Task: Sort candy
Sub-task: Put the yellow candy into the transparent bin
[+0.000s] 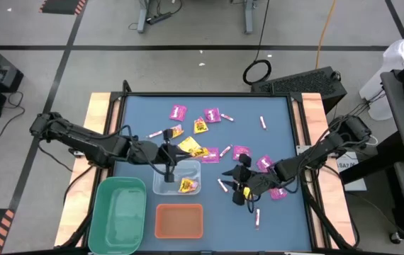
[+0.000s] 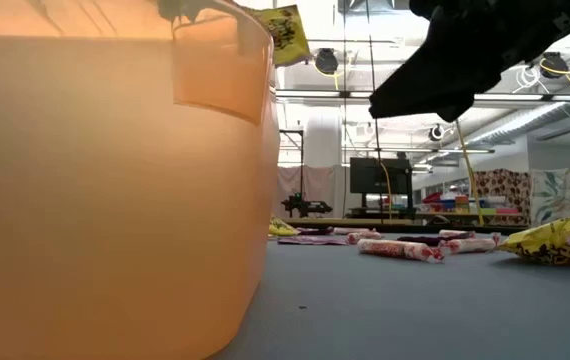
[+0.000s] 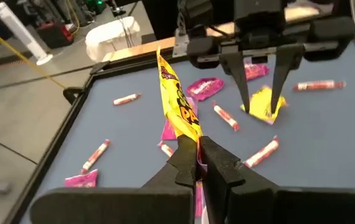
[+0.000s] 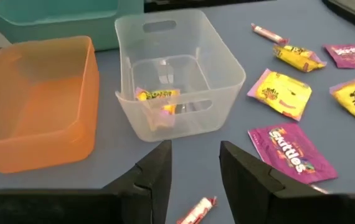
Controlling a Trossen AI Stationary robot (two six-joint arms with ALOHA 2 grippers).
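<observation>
Three bins are seen at the lower middle of the high view: a green bin (image 1: pixel 119 214) at the left, an orange bin (image 1: pixel 179 221) beside it, and a clear bin (image 1: pixel 176 177) just above the orange one. One yellow packet (image 4: pixel 157 95) is seen lying inside the clear bin. On the blue table (image 1: pixel 138 113), about six magenta packets (image 1: pixel 178 112), about three loose yellow packets (image 1: pixel 201 126) and roughly six pink-and-white sticks (image 1: pixel 262 122) are counted, spread across the upper and right middle; some are partly hidden by the arms.

The left gripper (image 3: pixel 197 163) is clamped together on a held yellow packet (image 3: pixel 179 106), which is carried upright above the clear bin's upper right rim. The right gripper (image 4: pixel 194 167) is held with its fingers apart and nothing between them, at the right middle of the high view; one stick (image 4: pixel 197 211) lies just below its fingertips, and a magenta packet (image 4: pixel 291 151) lies near it on the right.
</observation>
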